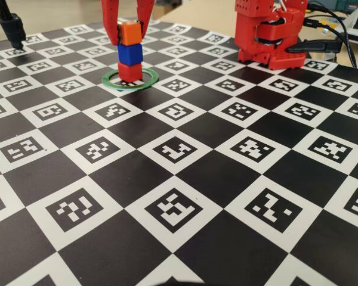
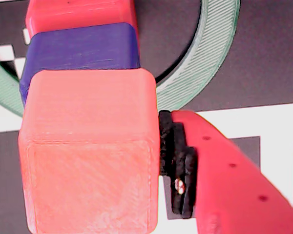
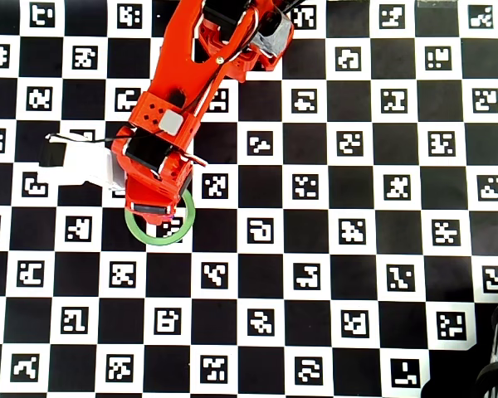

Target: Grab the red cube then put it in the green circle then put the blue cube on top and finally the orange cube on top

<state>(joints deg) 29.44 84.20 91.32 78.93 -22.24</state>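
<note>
The red cube stands inside the green circle. The blue cube sits on it and the orange cube sits on top, slightly askew. My gripper straddles the orange cube from above. In the wrist view the orange cube fills the frame, above the blue cube, the red cube and the green circle. The right finger's black pad touches the cube. The left pad stands apart from it, so my gripper is slightly open. In the overhead view the arm hides the stack; the green circle shows.
The arm's red base stands at the back right of the checkered marker board, with cables behind it. A black stand is at the back left. A white block juts from the arm's wrist.
</note>
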